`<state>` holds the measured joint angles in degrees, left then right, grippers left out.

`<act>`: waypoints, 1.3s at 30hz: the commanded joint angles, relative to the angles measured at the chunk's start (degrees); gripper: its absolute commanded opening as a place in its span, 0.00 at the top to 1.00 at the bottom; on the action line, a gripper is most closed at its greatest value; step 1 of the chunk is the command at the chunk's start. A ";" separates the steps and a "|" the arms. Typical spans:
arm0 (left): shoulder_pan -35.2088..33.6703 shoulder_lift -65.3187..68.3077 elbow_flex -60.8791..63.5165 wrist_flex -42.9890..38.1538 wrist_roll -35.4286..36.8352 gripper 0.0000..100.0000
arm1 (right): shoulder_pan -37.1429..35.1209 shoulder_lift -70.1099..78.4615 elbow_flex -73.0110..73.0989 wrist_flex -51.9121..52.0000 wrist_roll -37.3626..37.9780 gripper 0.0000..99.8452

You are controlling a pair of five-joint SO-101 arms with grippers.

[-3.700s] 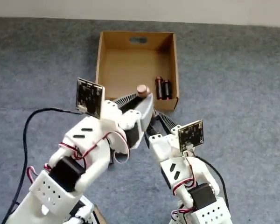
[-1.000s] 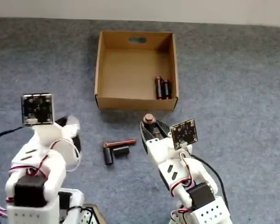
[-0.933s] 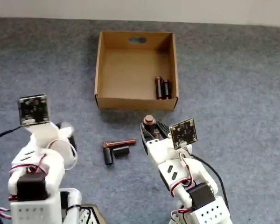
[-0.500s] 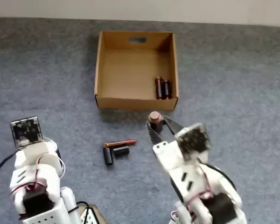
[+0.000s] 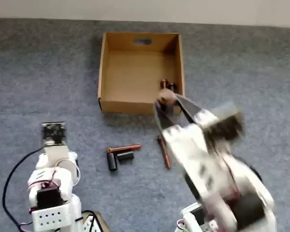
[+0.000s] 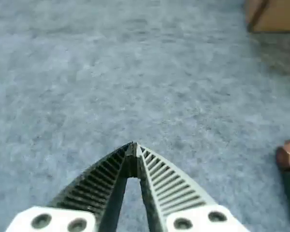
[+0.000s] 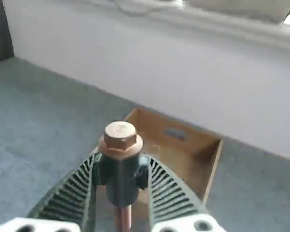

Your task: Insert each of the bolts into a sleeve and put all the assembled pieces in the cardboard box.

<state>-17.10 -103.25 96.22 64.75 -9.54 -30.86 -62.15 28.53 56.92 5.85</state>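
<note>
My right gripper (image 7: pixel 121 164) is shut on a black sleeve (image 7: pixel 120 178) with a copper bolt (image 7: pixel 120 137) through it, head up. In the high view this right gripper (image 5: pixel 166 100) hangs over the near wall of the cardboard box (image 5: pixel 104 72). Two other assembled pieces lie inside the box, partly hidden behind the gripper. On the carpet lie a copper bolt (image 5: pixel 124 148), two black sleeves (image 5: pixel 126 156) (image 5: pixel 112 163) and a second bolt (image 5: pixel 163 152). My left gripper (image 6: pixel 133 151) is shut on nothing, low over bare carpet; its arm (image 5: pixel 52 180) sits at the near left.
Grey carpet covers the table. A copper bolt head (image 6: pixel 288 153) with a dark piece under it and a corner of the box (image 6: pixel 275 13) sit at the left wrist view's edge. A pale wall (image 7: pixel 193 72) rises behind the box.
The right arm rose almost straight up by the box's near wall with the sleeved bolt. The left arm pulled back toward its base. A bolt formerly under the right arm now shows on the carpet.
</note>
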 commanded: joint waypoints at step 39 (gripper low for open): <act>1.45 -0.31 1.01 -0.97 -3.78 0.99 | 9.01 116.09 -98.59 21.67 -12.66 0.99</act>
<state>-16.84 -103.25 96.22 64.75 -12.70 -22.42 52.84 -63.16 78.90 -6.11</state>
